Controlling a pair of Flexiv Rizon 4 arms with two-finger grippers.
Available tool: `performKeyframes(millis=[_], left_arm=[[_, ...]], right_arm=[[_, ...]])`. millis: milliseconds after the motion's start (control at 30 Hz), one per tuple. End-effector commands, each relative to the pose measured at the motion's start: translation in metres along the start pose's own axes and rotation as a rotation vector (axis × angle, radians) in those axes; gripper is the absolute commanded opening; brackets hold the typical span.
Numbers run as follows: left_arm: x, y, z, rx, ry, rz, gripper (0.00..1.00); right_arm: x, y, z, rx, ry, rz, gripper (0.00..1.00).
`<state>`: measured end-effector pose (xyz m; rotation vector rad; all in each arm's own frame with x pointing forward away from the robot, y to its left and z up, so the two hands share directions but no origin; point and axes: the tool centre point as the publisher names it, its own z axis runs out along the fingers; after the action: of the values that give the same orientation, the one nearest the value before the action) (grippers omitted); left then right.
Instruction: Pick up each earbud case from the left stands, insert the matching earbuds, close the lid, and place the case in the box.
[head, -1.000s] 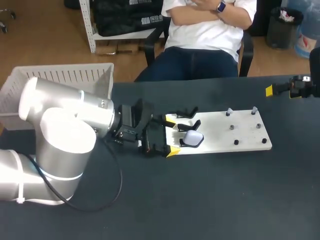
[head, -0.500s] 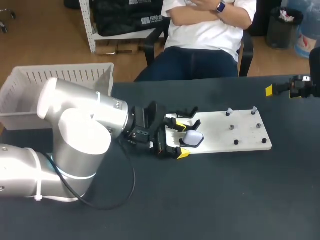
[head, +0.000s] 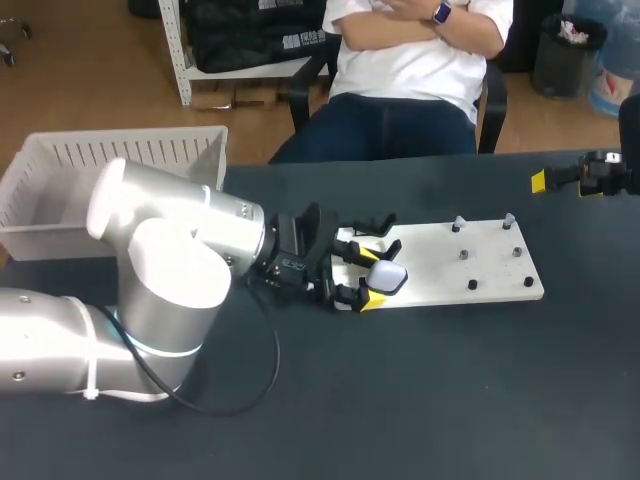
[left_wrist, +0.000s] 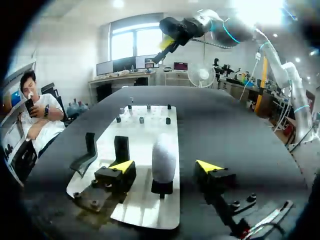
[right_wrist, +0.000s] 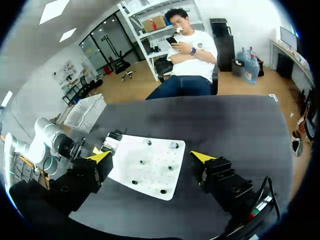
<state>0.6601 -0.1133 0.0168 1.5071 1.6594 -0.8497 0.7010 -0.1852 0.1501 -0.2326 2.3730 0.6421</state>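
L pincer (left_wrist: 165, 167) open, fingers at both sides of earbud case (left_wrist: 164, 159), not touching. Case stands at white board (left_wrist: 142, 142) left end. I judge nothing is done: lift, filling, closing, box (head: 120, 150) placing all left. R pincer (right_wrist: 151, 157) open, off board's right.

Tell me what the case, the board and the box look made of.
Case: smooth white plastic, likely; rounded shell with soft sheen. Board: rigid white sheet, matte; plastic or painted metal, unclear. Box: white moulded plastic, by its slotted walls.
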Motion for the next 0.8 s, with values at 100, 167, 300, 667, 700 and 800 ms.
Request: performKeyframes(millis=[100, 167, 300, 667, 700, 800], left_arm=[[-0.0002, -0.0013, 0.0048, -0.009, -0.004, -0.006, 0.60], [-0.0003, -0.0016, 0.0052, -0.011, -0.006, -0.008, 0.58], [-0.0008, -0.0017, 0.0065, -0.014, -0.012, -0.012, 0.49], [-0.0035, -0.0006, 0.0100, -0.005, -0.023, -0.014, 0.47], [-0.0037, -0.0003, 0.0107, -0.005, -0.023, -0.013, 0.47], [-0.0040, -0.0001, 0.0122, -0.001, -0.024, -0.012, 0.45]], right_arm=[[0.0003, -0.0004, -0.0001, -0.001, 0.000, -0.001, 1.00], [0.0003, -0.0004, -0.0001, -0.001, 0.000, -0.001, 1.00], [0.0003, -0.0004, -0.0001, -0.001, 0.000, -0.001, 1.00], [0.0003, -0.0004, -0.0001, -0.001, 0.000, -0.001, 1.00], [0.0003, -0.0004, -0.0001, -0.001, 0.000, -0.001, 1.00], [0.0003, -0.0004, -0.0001, -0.001, 0.000, -0.001, 1.00]])
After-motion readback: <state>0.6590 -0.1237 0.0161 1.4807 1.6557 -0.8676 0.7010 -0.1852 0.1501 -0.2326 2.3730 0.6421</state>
